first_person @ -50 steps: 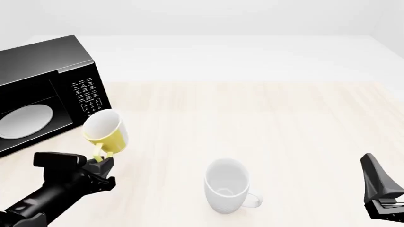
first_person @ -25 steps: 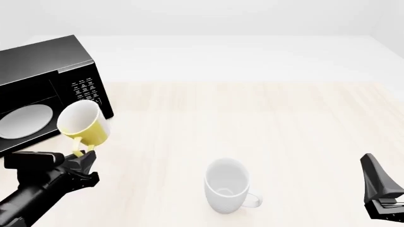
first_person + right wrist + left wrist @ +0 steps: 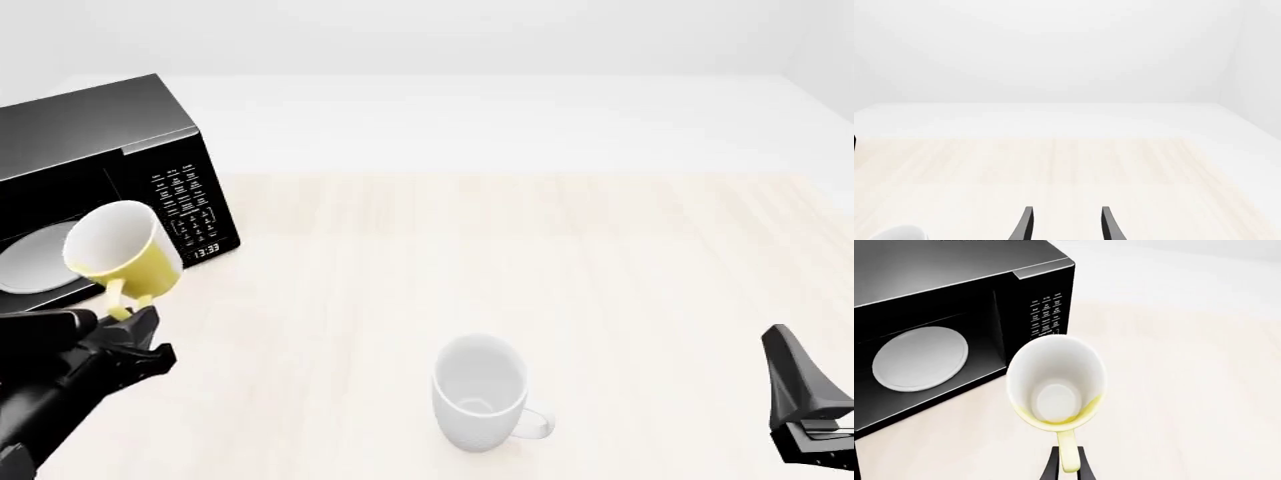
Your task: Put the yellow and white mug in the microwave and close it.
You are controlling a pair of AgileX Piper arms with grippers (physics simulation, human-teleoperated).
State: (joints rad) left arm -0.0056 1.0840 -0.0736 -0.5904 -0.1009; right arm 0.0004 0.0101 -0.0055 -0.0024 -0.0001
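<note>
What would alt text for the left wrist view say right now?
The left gripper holds the yellow and white mug by its handle, its white inside facing the camera, in front of the open microwave. The white turntable plate shows inside the cavity, beside the button panel.

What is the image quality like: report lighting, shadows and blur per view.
Front view: flat even light, no blur, barely a shadow under the white mug. Left wrist view: sharp; the yellow and white mug is evenly lit, and the microwave top shows a soft sheen. Right wrist view: washed-out white, right gripper crisp.
</note>
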